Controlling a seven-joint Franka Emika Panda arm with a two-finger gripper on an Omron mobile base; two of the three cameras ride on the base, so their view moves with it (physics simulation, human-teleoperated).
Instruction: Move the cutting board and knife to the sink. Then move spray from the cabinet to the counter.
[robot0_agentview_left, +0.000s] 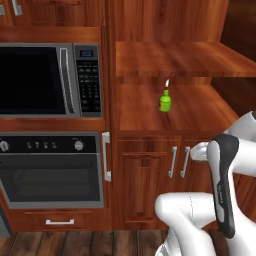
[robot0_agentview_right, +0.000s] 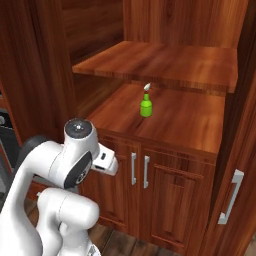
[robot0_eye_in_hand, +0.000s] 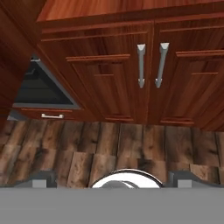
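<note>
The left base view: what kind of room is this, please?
Most likely a home kitchen. A built-in microwave sits above an oven, beside a reddish-brown wooden cabinet whose open shelf holds a small green spray bottle, over a wooden plank floor.

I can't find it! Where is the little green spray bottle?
The spray stands upright on the lower shelf of the cabinet niche, above the two panelled doors, right of the microwave in the left base view.
</note>
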